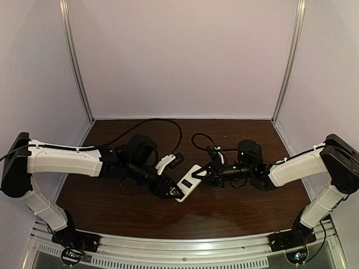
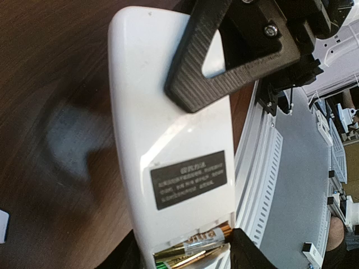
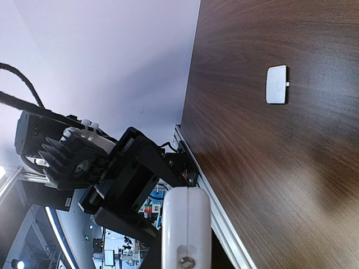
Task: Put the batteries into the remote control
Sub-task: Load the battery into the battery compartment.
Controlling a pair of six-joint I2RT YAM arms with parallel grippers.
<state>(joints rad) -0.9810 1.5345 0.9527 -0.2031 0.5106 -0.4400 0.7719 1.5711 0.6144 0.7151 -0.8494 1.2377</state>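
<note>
The remote control (image 1: 188,183) hangs above the table's middle, held between both arms with its plain white back up. In the left wrist view its back (image 2: 168,134) carries a dark label, and two gold batteries (image 2: 193,246) lie in the open recess at the near end. My left gripper (image 2: 185,256) grips that end, a dark finger (image 2: 252,252) pressed against each side. My right gripper (image 3: 185,255) is shut on the opposite end (image 3: 185,224), and one of its fingers (image 2: 224,61) lies across the white back.
A small white battery cover (image 3: 276,84) lies loose on the brown table (image 1: 224,213). The aluminium rail (image 1: 185,244) runs along the near edge. Black cables (image 1: 168,126) loop over the table behind the arms. White walls close in the back and sides.
</note>
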